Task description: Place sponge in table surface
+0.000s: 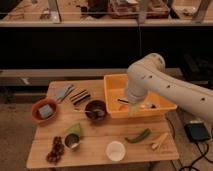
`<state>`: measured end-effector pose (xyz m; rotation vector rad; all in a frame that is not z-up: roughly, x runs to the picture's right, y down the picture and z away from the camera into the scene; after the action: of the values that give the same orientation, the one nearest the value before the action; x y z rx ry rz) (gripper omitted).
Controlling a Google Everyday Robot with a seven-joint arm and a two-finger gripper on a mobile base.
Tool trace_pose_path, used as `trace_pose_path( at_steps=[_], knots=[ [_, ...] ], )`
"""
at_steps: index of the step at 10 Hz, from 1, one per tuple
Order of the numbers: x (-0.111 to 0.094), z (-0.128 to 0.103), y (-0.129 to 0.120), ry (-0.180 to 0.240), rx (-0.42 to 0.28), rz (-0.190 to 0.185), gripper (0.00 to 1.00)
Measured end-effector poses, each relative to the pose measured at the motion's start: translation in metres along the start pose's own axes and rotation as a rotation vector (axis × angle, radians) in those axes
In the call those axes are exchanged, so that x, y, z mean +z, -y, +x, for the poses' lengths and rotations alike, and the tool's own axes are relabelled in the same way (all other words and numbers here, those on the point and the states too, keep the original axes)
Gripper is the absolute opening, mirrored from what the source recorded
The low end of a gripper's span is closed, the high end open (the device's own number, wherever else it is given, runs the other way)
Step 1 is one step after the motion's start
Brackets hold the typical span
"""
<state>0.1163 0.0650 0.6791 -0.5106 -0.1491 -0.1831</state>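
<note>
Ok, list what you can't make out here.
Gripper: camera view, above the yellow bin, largely covered by the arm; any load unclear.
Arm's base: cut off by the right edge.
Grey block in the orange bowl: too blurred to call it the sponge.

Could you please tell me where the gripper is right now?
In the camera view, the gripper hangs above the yellow bin on the right side of the table, just right of the dark bowl.

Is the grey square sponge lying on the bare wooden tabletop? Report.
No: the grey square sponge lies inside the round red bowl, while the pincer is up above the yellow plastic bin.
</note>
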Motion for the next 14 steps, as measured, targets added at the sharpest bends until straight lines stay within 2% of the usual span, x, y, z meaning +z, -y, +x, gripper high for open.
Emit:
trace_pose_path(
  at_steps=[2,4,8,9,10,11,14],
  knots=[
    [0.006,-0.016,0.017,0.065,-0.042,0.007,0.65],
    [0.012,-0.051,0.039,0.122,-0.085,0.009,0.65],
    [0.018,-0.149,0.077,0.203,-0.193,0.006,0.65],
    [0.019,-0.165,0.083,0.220,-0.209,0.004,0.65],
    [0.021,-0.188,0.091,0.249,-0.228,0.001,0.65],
    [0.023,-0.219,0.103,0.297,-0.258,0.002,0.65],
    [0.029,-0.289,0.129,0.410,-0.336,0.021,0.65]
  ],
)
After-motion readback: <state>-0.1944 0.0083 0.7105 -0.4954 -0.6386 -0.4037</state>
